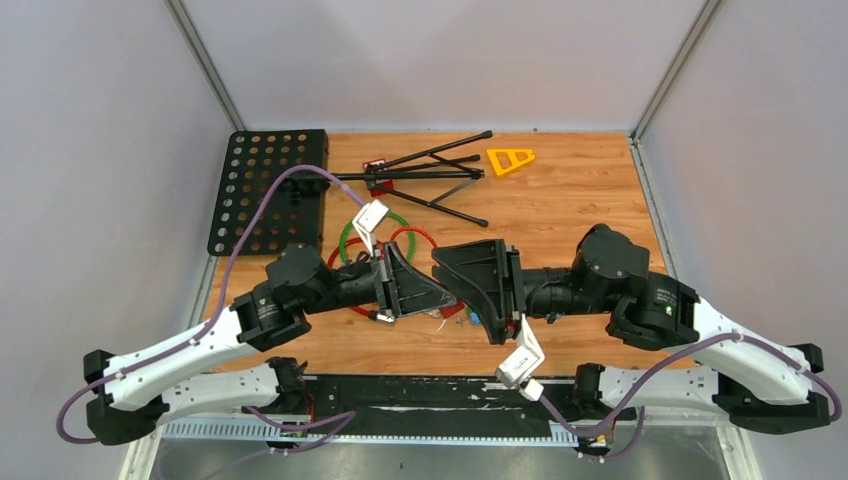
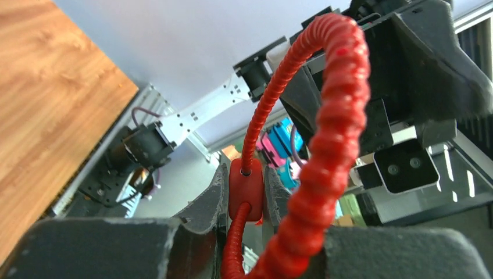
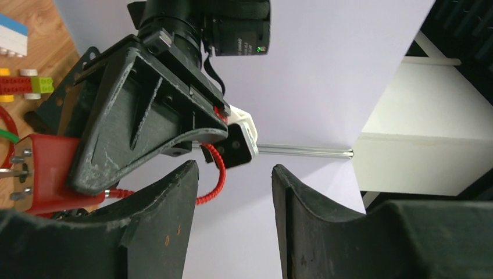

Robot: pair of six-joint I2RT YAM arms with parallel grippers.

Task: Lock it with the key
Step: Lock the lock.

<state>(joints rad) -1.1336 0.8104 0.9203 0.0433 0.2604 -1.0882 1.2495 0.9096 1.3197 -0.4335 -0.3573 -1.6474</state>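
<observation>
A red cable lock has a small red block [image 2: 246,189] with a ribbed red cable [image 2: 337,116] looping out of it. My left gripper [image 2: 246,195] is shut on that block, one pad against each side. In the top view the left gripper [image 1: 425,292] meets my right gripper [image 1: 458,290] over the middle of the table, with the red loop [image 1: 410,235] behind them. The right gripper [image 3: 232,174] is open with nothing between its fingers. In the right wrist view the red lock body [image 3: 46,174] has metal pieces [image 3: 16,171] at its left end. I cannot tell whether these are the key.
A green cable loop [image 1: 350,235] lies beside the red one. At the back stand a black perforated board [image 1: 265,190], a folded black tripod [image 1: 430,175] and an orange triangle [image 1: 510,160]. Toy bricks [image 3: 23,84] lie on the wooden table [image 1: 580,200].
</observation>
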